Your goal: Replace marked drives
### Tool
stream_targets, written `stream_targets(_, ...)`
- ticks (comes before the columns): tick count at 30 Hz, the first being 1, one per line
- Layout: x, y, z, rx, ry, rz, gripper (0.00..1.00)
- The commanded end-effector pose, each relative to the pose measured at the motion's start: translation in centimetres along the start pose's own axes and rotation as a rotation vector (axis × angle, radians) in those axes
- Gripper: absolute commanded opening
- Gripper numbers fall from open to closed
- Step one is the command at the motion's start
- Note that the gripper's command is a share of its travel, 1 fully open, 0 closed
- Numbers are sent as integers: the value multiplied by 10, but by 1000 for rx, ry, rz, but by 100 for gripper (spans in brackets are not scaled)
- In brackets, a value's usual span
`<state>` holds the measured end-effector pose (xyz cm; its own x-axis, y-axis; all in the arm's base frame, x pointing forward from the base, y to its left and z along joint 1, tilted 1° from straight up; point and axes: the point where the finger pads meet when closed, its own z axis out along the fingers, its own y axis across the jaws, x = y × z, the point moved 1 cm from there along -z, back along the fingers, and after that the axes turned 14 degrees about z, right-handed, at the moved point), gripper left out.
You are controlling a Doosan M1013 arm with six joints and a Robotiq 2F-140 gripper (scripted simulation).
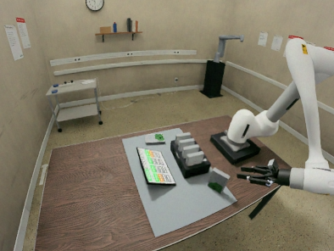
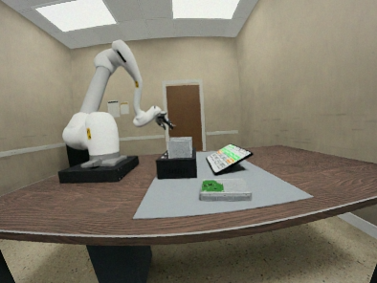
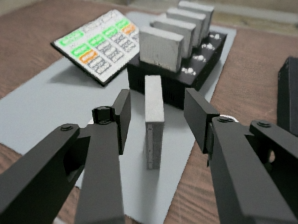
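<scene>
Shows the gripper [image 1: 240, 173] [image 2: 169, 127] [image 3: 157, 102] moderately spread, with nothing pinched between its fingers. Holds it raised on the near-right side of the table [image 1: 85, 182] [image 2: 48, 210] [image 3: 195, 185], facing the upright spare drive [image 1: 219, 180] [image 3: 154, 107]. In the wrist view, frames that drive's narrow edge between the fingers, with visible room on both sides.

Has this spare on the mat [image 1: 169, 208] [image 2: 277, 198] [image 3: 50, 107], green connector end down, near the mat's right edge and just beside the dock [image 1: 195, 171] [image 2: 177, 168] [image 3: 175, 92]. Leaves a strip of mat between the two. In the dock, has four drives [image 1: 195, 158] [image 2: 180, 147] [image 3: 160, 49] upright in a row, with narrow gaps from one to the next.

Lays the flat spare drive [image 1: 155, 139] [image 2: 230, 190] beyond the row, close to the mat's far edge. Tilts the screen [image 1: 157, 166] [image 2: 229, 158] [image 3: 102, 47] on the dock's other long side, apart from it. Beyond the mat's edge, sets the black arm base [image 1: 233, 158] [image 2: 72, 176] [image 3: 290, 95] on bare wood, leaving a lane beside the dock.
</scene>
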<state>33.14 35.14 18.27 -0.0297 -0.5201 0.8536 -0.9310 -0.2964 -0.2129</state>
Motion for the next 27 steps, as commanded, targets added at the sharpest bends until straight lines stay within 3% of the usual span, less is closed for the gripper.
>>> stream_targets(1, 1, -1, -1, -27, -112, 0, 40)
stream_targets(4, 2, 0, 0, -48, -188, -1, 40)
stream_targets(11, 3, -1, 0, -67, -274, 0, 40)
stream_targets(23, 3, -1, 0, -77, -310, 0, 40)
stream_targets(27, 4, -1, 1, -95, -371, -2, 40)
